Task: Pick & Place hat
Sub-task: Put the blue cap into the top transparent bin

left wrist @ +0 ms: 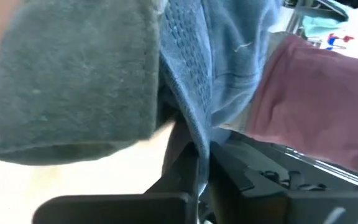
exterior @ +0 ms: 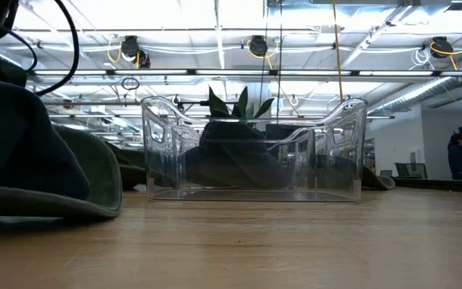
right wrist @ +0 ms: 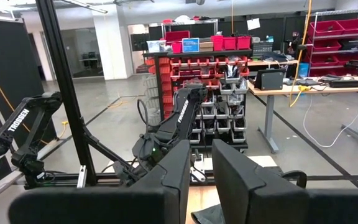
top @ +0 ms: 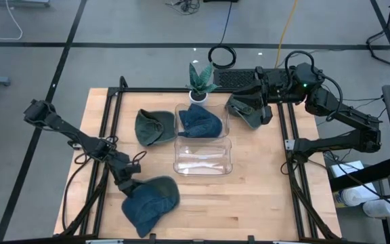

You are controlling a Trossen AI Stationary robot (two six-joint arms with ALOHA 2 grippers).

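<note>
Lower left of the high view: the left gripper has its jaws closed on the edge of the blue hat, pinching the fabric so it can be lifted. Centre: 2 clear bins, the upper 1 already holding a second blue hat, with a green hat just beside it. Upper right: the right gripper waits over another green hat, jaws nearly closed, holding nothing.
</note>
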